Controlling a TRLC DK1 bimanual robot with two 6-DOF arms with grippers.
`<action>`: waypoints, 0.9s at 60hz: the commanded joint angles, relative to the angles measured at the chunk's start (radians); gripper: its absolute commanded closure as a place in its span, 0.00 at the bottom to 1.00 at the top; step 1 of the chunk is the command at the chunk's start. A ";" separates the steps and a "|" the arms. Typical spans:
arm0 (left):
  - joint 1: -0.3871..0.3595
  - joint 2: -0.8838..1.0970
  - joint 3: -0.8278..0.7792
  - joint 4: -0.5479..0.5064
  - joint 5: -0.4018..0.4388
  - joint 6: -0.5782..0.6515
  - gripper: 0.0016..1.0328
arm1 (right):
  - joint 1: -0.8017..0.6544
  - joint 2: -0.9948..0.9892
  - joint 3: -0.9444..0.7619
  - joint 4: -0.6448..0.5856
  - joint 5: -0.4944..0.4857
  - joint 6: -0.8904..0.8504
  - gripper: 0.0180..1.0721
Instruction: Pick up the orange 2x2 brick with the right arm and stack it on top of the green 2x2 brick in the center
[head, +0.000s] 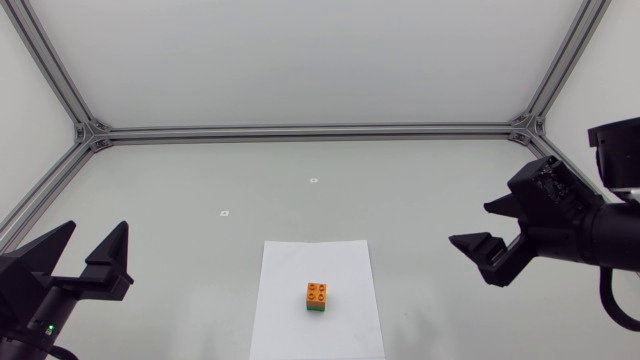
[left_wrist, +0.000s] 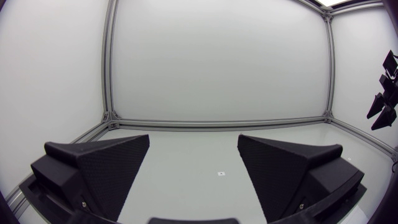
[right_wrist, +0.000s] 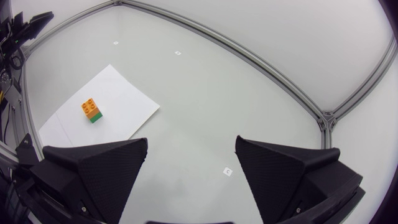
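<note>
The orange 2x2 brick (head: 318, 293) sits on top of the green 2x2 brick (head: 317, 309), on a white paper sheet (head: 290, 320) near the table's front middle. The right wrist view shows the same stack, orange brick (right_wrist: 90, 107) over green brick (right_wrist: 95, 117), well ahead of the fingers. My right gripper (head: 487, 225) hangs open and empty above the table, to the right of the stack and apart from it. At the front left my left gripper (head: 82, 243) stands open with nothing in it, and it fills the lower edge of its own view (left_wrist: 194, 165).
Small white markers (head: 313, 181) (head: 225, 212) lie on the grey table behind the sheet. An aluminium frame (head: 300, 130) runs along the back and side edges. My right gripper (left_wrist: 387, 93) shows far off in the left wrist view.
</note>
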 joint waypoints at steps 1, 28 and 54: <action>0.004 -0.008 -0.041 -0.015 0.004 0.013 0.04 | -0.039 -0.060 -0.065 0.040 0.030 0.039 0.05; 0.004 -0.008 -0.041 -0.015 0.004 0.013 0.04 | -0.211 -0.333 -0.302 0.303 0.053 0.084 0.05; 0.004 -0.008 -0.041 -0.013 0.004 0.013 0.04 | -0.202 -0.566 -0.477 0.450 0.099 0.257 0.05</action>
